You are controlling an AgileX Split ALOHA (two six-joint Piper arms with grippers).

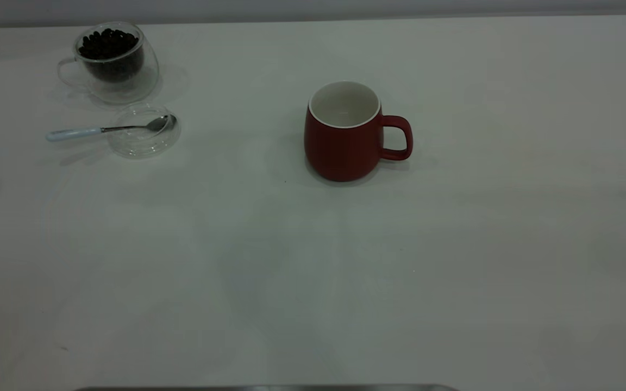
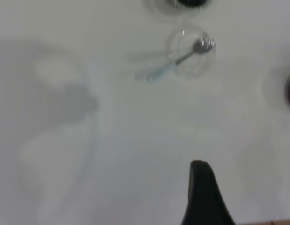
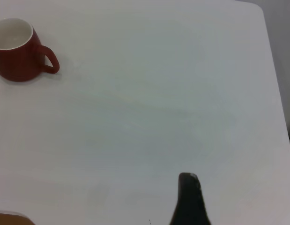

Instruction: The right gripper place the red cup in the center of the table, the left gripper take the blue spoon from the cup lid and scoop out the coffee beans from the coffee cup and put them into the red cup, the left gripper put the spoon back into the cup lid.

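Wide white table — grey wall behind.

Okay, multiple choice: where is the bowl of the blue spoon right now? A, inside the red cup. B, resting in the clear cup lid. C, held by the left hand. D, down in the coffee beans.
B: the blue spoon lies with its metal bowl in the cup lid, its handle sticking out over the table.
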